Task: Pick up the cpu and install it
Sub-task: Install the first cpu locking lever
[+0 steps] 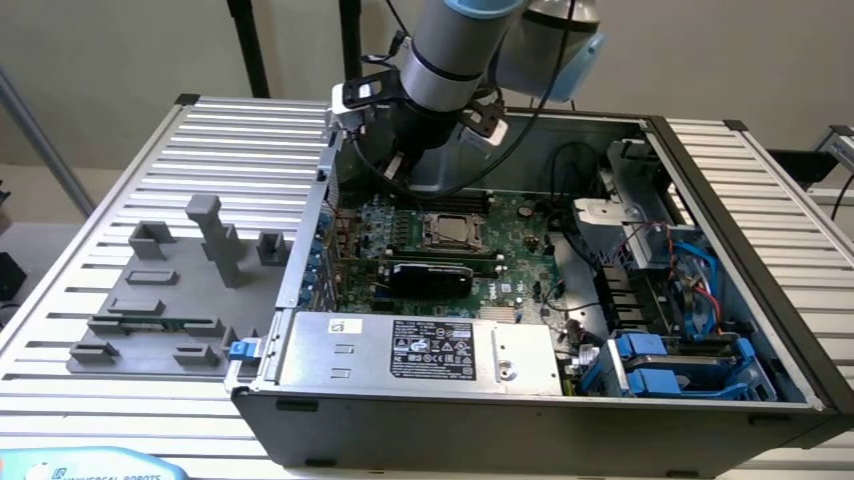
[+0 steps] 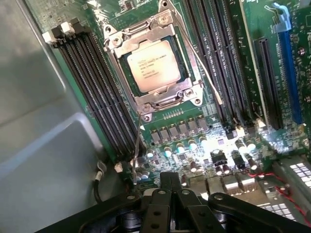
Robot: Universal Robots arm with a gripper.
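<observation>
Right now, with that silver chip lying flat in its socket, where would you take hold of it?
Probably by two opposite edges of the cpu, coming straight down from above: it lies flat, its top offers nothing to pinch, and the metal socket frame hems it in all around.

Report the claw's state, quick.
Claw: closed, holding nothing. The cpu lies in the socket frame on the board.

The cpu point(image 2: 154, 65) lies flat inside the metal socket frame point(image 2: 167, 99) on the motherboard point(image 2: 214, 131), with dark memory slots point(image 2: 99, 92) along both sides. The gripper point(image 2: 170, 183), pinched closed and empty, hangs apart from the socket.
</observation>
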